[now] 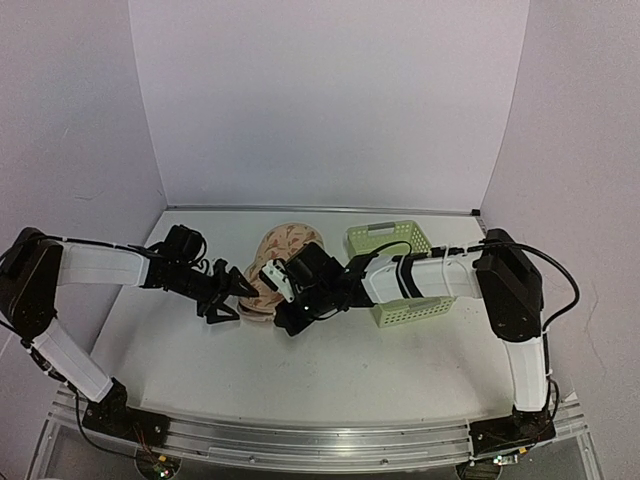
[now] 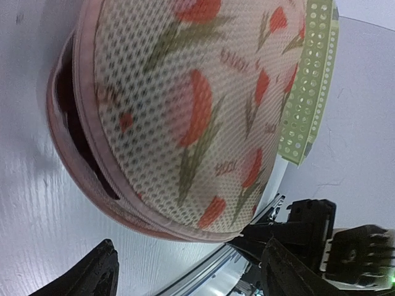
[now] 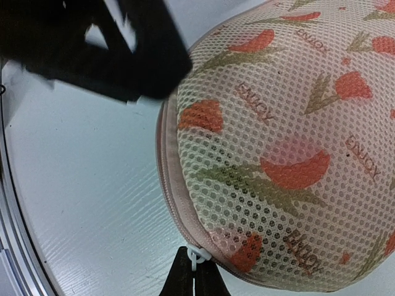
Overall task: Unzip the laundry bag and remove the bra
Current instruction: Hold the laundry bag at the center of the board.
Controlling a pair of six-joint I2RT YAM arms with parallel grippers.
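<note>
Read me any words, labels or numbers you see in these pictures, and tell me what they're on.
"ENJOY": small brown print repeated across the laundry bag, as far as the right wrist view lets it be read.
Left wrist view: the same small prints are too blurred to read.
Top view: no readable text.

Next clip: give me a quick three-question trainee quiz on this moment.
1. True or false: the left gripper has its jaws shut on the laundry bag.
2. The right gripper pinches: A) a strap, B) the zipper pull, C) nothing.
3. Name the green item at the bag's right side.
Key: 1 false, jaws open beside it; 2 B; 3 the mesh basket.
</note>
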